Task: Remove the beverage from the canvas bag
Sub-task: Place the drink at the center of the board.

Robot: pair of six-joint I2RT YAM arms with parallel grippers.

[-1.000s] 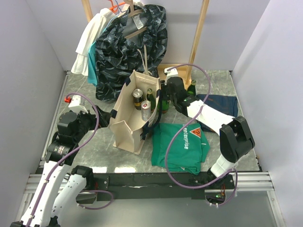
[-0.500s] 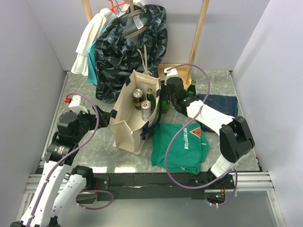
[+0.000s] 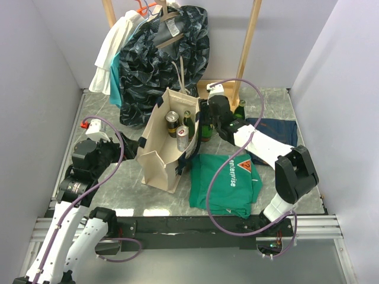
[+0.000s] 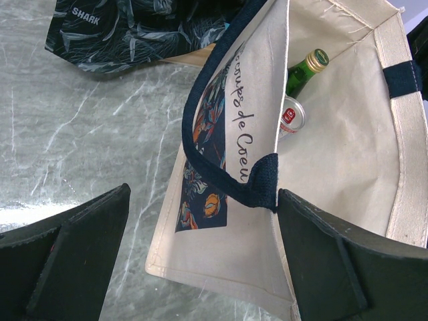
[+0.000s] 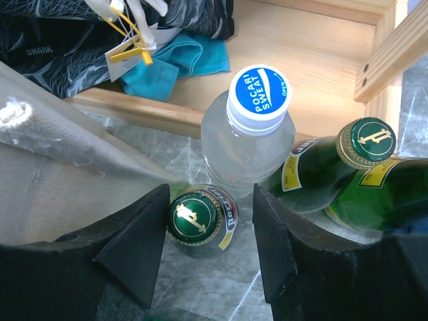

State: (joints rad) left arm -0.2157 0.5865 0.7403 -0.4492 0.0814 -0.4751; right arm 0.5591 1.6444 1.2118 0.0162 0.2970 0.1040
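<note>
— Hanging at the back?
— Dark patterned garment, white top and teal cloth, on a wooden rack.
— Lying on the marble table?
— Green printed T-shirt, folded; navy cloth just behind.

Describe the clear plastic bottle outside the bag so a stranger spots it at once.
Look right of the canvas bag, before the wooden rack base. Among the green glass bottles with green caps there, the clear bottle alone has a blue-and-white Pocari Sweat cap.
</note>
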